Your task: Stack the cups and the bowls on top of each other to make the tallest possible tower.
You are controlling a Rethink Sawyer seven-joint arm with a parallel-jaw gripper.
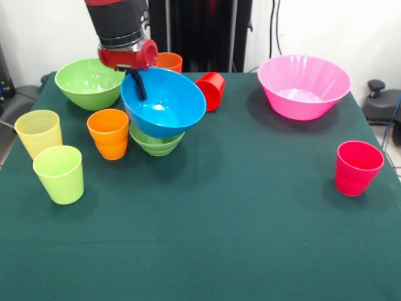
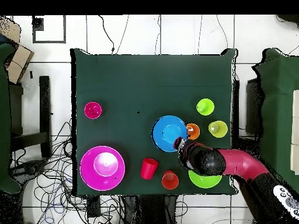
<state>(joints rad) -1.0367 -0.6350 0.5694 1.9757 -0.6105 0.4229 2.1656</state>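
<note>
My gripper (image 1: 136,86) (image 2: 180,143) is shut on the rim of the large blue bowl (image 1: 166,103) (image 2: 168,132), with one black finger (image 1: 139,86) inside it. The blue bowl tilts slightly, directly over the small light green bowl (image 1: 156,143); I cannot tell whether they touch. The overhead view hides the small bowl. An orange cup (image 1: 109,133) (image 2: 193,131) stands just beside them. The large green bowl (image 1: 89,83) (image 2: 204,180) sits behind the arm. The pink bowl (image 1: 304,86) (image 2: 102,168) stands apart across the table.
A pale yellow cup (image 1: 39,132) (image 2: 218,129) and a lime cup (image 1: 59,174) (image 2: 205,107) stand near one table edge. A red cup (image 1: 212,89) (image 2: 149,168) lies on its side. A second orange cup (image 1: 169,61) (image 2: 170,180) is upright behind. A pinkish-red cup (image 1: 357,167) (image 2: 93,109) stands alone.
</note>
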